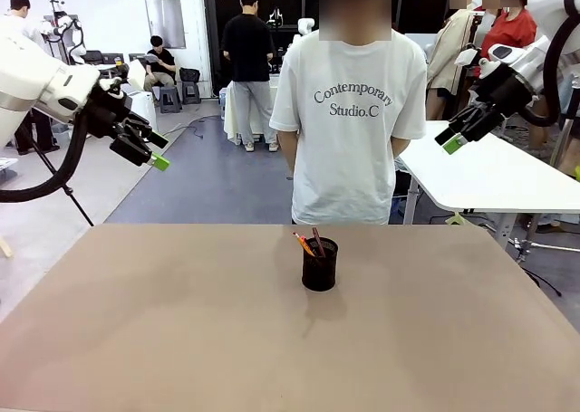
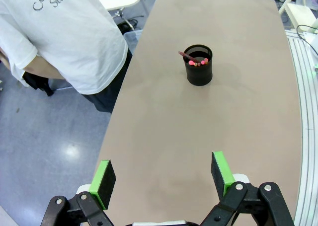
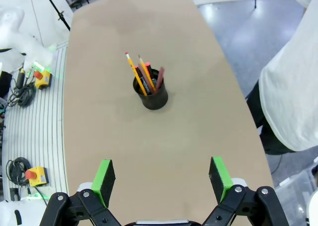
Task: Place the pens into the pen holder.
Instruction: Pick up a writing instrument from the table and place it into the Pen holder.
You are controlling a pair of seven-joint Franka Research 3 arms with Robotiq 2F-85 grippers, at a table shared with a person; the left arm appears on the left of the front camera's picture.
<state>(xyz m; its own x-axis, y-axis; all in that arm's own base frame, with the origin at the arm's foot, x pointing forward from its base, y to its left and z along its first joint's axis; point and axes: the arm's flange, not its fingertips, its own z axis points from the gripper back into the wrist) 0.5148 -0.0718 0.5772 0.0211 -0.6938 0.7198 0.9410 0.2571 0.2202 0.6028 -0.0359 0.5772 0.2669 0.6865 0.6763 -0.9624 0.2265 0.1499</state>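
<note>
— Fingers first, front view? Both sets spread wide, gripping nothing: left gripper (image 1: 152, 151) raised at the left, right gripper (image 1: 460, 135) raised at the right, both well above the table (image 1: 136, 340). Person (image 1: 349, 113) standing at the far edge.

— And the pens (image 1: 308, 244)? Already standing in the pen holder (image 1: 319, 265), mid-table near the far side.

— Left wrist view? Green pads (image 2: 105, 176) parted wide, empty; holder ahead, pen ends poking over the rim.

— Right wrist view? Same spread, nothing held; yellow, black and maroon sticks leaning in the cup.

— Handling, if needed? Probably light, stiff, slim, likely to roll; best pinched mid-shaft. Cup likely light, easily tipped. Task looks done.
</note>
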